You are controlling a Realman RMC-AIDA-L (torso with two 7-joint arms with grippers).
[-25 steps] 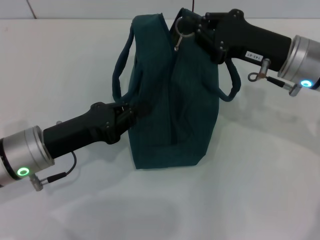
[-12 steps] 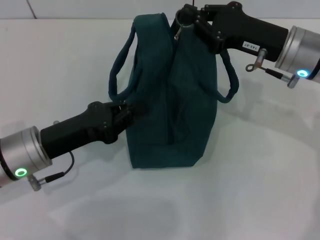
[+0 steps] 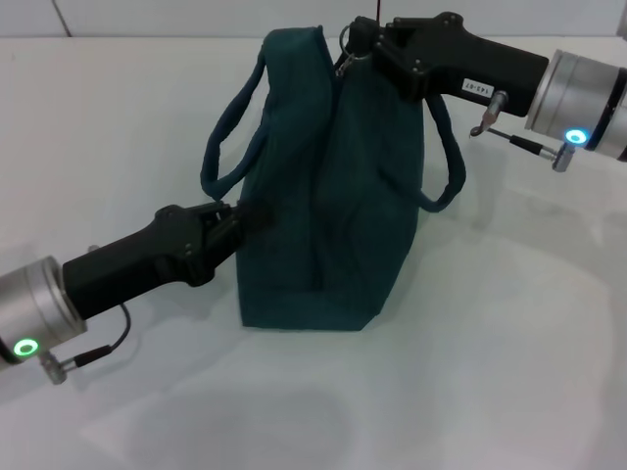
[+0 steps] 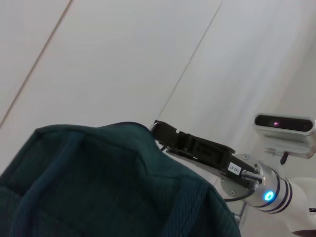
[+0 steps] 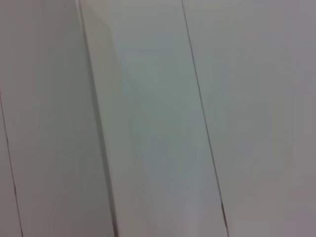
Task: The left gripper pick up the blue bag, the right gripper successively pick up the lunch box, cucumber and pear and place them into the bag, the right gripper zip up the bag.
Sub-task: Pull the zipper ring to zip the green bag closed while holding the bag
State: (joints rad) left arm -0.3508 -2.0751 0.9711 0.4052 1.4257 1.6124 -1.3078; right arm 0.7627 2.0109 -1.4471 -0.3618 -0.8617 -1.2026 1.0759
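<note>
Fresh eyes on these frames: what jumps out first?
The large dark teal-blue fabric bag stands upright mid-table, zipped along its top. The black two-fingered right tool is at the bag's far top corner, at the silver ring-pull of the zipper. The black left tool grips the bag's left side, by the base of a loop handle.

One blue bag [image 3: 328,196] stands on the one tabletop [image 3: 490,372]. It has two loop handles and one ring-pull zipper [image 3: 345,59]. Two grippers show: one left gripper [image 3: 240,217], one right gripper [image 3: 361,41].
</note>
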